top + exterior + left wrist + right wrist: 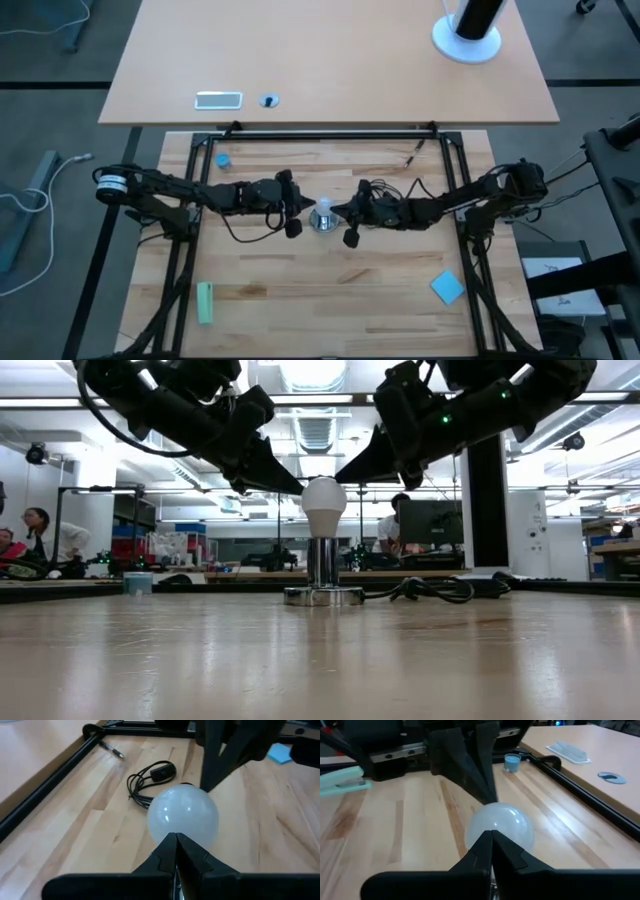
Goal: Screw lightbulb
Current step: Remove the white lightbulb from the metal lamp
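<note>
- At the middle of the wooden table, the lightbulb stands upright with its narrow base down in the shiny silver socket, the only holder here with anything in it.
- Socket: a round base plate flat on the table; a black cord runs off from it and lies coiled nearby.
- Left gripper: reaches in from one side of the bulb; fingers pressed together to a point, tip just beside the glass head; whether it touches cannot be told.
- Right gripper: reaches in from the opposite side; fingers likewise closed together, tip just beside the glass.
- Elsewhere on the table, well apart from the bulb: a small blue cup, a blue pad, a green stapler, and a pen beside the black frame bar.
</note>
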